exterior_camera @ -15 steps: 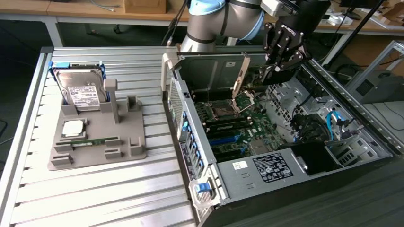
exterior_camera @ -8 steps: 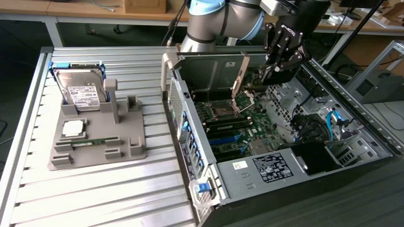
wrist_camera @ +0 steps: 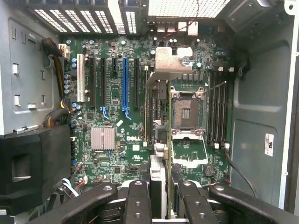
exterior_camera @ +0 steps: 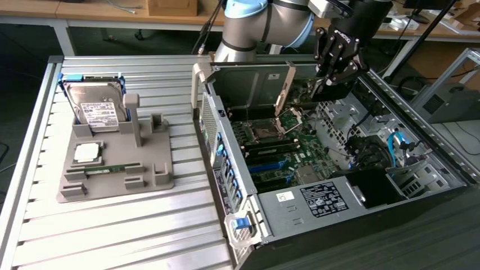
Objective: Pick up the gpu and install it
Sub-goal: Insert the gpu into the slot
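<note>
claw [exterior_camera: 335, 84] [wrist_camera: 162, 186] clenched on gpu [wrist_camera: 160, 135], card held edge-on over motherboard [wrist_camera: 117, 158] inside open case [exterior_camera: 315, 198]; hard drive [exterior_camera: 98, 109] at exterior view's left.

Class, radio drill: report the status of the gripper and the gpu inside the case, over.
Status: gripper shut on gpu. Card hangs edge-on over motherboard, not yet seated. Blue slot unobstructed.

Exterior view looks down from afar, wrist view closely from above; both share the motherboard [exterior_camera: 276, 153] [wrist_camera: 117, 154].

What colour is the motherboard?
The motherboard is green, clearest in the wrist view.
</note>
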### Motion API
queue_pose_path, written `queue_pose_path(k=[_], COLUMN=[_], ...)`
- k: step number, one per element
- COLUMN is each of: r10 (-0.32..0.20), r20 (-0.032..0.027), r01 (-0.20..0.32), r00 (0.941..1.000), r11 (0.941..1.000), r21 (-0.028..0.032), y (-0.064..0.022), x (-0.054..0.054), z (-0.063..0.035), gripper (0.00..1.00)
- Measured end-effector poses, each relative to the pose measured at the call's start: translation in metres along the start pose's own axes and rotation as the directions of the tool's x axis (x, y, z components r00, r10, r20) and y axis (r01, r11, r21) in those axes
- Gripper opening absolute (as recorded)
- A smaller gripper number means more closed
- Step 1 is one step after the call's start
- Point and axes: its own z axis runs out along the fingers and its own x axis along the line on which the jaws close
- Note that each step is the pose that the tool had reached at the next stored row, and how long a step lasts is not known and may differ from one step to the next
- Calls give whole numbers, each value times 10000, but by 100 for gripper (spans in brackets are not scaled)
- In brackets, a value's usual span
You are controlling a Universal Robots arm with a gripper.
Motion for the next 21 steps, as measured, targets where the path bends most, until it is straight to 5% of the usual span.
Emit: queue_pose_path(k=[21], r10=[-1], r20=[-1], r01=[1], r00=[10000], r11=[10000], r21=[0], y=[23], x=[23], z=[33], gripper=[28])
